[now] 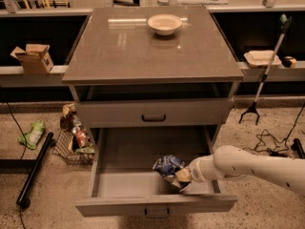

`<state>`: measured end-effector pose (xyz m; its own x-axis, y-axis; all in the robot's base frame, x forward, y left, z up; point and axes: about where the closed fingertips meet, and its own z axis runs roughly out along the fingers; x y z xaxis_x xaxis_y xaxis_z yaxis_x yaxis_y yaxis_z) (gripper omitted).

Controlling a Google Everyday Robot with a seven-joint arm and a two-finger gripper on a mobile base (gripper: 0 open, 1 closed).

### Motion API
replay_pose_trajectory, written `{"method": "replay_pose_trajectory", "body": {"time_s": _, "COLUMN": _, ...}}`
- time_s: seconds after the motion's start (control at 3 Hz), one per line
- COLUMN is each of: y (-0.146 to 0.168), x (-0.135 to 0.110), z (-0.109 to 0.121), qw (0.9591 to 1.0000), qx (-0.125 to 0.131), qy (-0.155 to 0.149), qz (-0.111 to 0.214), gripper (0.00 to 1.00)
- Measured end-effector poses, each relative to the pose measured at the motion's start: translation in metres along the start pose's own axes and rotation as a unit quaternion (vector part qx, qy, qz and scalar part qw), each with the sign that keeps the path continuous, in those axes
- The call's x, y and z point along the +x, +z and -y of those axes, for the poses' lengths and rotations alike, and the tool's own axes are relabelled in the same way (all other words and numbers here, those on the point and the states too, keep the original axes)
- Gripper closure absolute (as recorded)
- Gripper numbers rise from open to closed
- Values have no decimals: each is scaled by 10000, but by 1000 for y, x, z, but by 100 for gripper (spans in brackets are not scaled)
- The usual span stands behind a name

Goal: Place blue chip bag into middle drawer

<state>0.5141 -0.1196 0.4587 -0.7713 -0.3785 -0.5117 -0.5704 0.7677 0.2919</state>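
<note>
Camera view: pincer [182, 176] comes in from the right, below the desk's [119, 56] front edge, opening at one end of the blue chip bag [167, 165]. Bag lies crumpled inside the pulled-out middle drawer [124, 185], toward its front right corner. Cream bowl [164, 24] sits near the desk's back edge.

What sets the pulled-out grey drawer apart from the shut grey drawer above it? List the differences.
The lower wide grey drawer is pulled out, its tray exposed; the upper grey drawer front sits shut. The lower one holds the dark blue foil chip bag, with the gripper beside it at the tray's front right; the upper one's inside is hidden. Both are grey with one small dark handle.
</note>
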Motion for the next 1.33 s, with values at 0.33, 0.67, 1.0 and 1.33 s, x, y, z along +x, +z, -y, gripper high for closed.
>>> {"method": "replay_pose_trajectory", "body": {"time_s": 0.33, "y": 10, "x": 0, "z": 3, "qw": 10000, "qx": -44, "qy": 75, "qz": -25, "gripper": 36}}
{"method": "replay_pose_trajectory", "body": {"time_s": 0.67, "y": 11, "x": -2, "z": 3, "qw": 9999, "qx": -105, "qy": 43, "qz": 9, "gripper": 12}}
{"method": "replay_pose_trajectory", "body": {"time_s": 1.0, "y": 1, "x": -6, "z": 9, "qw": 9994, "qx": -237, "qy": 120, "qz": 218, "gripper": 0}}
{"method": "replay_pose_trajectory", "body": {"time_s": 1.33, "y": -32, "x": -22, "z": 19, "qw": 9961, "qx": -452, "qy": 181, "qz": 731, "gripper": 0}}
